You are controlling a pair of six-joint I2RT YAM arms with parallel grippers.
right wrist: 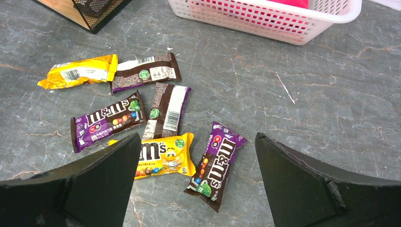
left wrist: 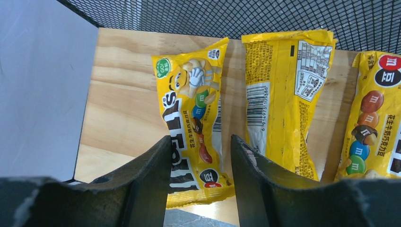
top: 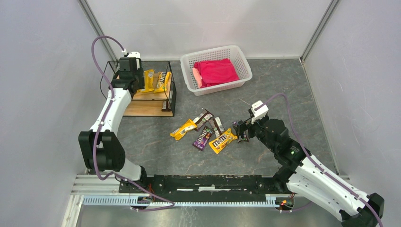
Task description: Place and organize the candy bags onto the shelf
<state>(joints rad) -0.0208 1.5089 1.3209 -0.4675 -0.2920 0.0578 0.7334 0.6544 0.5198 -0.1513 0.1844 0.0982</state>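
Left jaws half-parted, apparently empty, astride a yellow candy bag (left wrist: pixel 194 118) flat on the shelf (left wrist: pixel 118 94); right jaws gaping, empty, above a purple candy bag (right wrist: pixel 217 163) on the counter (right wrist: pixel 307 94), likely mid-release, next calling for a clean pull-back.

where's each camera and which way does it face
top external: above and behind, looking down at grey table; left arm, right arm.
left wrist: over black-wire wooden shelf, facing yellow glossy candy bags; left gripper.
right wrist: low over table, facing loose yellow, purple, brown bags; right gripper.
shared: white perforated plastic basket, top and right wrist.
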